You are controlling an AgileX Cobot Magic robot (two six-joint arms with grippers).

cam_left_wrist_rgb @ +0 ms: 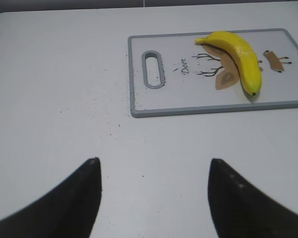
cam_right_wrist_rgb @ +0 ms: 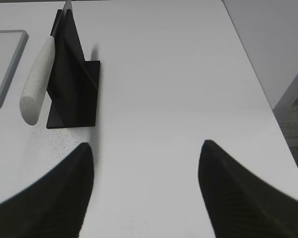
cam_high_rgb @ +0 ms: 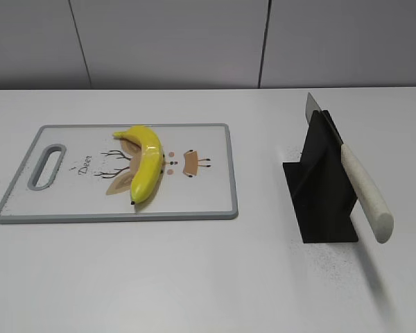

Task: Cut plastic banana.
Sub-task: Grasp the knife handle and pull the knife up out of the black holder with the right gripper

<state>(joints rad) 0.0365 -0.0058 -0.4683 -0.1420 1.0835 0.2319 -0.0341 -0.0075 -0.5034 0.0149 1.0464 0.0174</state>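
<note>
Banana (cam_high_rgb: 146, 161), whole and yellow, lies on the grey-rimmed cutting board (cam_high_rgb: 208, 201) at the left of the white table (cam_high_rgb: 194, 277). Well to the right, a knife (cam_high_rgb: 364, 194) with a white handle leans in a black stand (cam_high_rgb: 319, 191). Left gripper (cam_left_wrist_rgb: 154, 191) and right gripper (cam_right_wrist_rgb: 145, 181) hang spread over bare tabletop, holding nothing. Pale wall panels (cam_high_rgb: 173, 41) stand behind the table.

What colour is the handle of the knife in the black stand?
The knife handle is speckled off-white, clearest in the right wrist view.
</note>
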